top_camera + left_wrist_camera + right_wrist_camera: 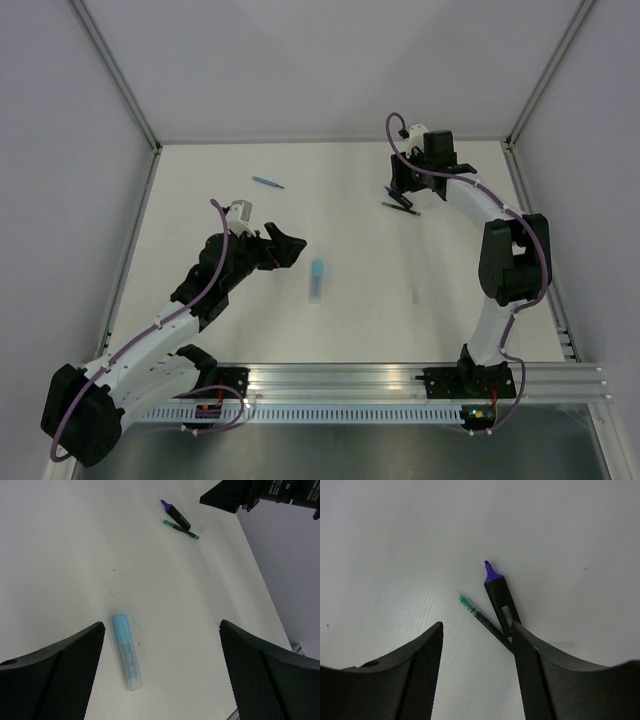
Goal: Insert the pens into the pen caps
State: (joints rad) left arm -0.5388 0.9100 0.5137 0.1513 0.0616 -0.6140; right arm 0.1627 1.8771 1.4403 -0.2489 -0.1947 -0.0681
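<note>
A stubby pale-blue highlighter (pixel 316 280) lies mid-table; in the left wrist view (pixel 126 652) it lies just inside my left finger. My left gripper (pixel 294 248) (pixel 161 630) is open and empty, hovering just left of it. A black-and-purple marker (pixel 501 602) with its purple tip bare lies beside a thin dark pen (pixel 482 620) with a green tip at the back right (pixel 400 207). My right gripper (pixel 403 195) (pixel 477 645) is open right above them, its right finger (pixel 545 680) hiding their rear ends. A thin blue pen (pixel 267 182) lies at the back left. No purple cap shows.
A small pale thing (pixel 416 295) lies right of centre, too small to tell what it is. Metal rails (pixel 130 250) edge the table left and right; grey walls stand behind. The marker (pixel 176 515) and dark pen (pixel 180 530) also show far off in the left wrist view.
</note>
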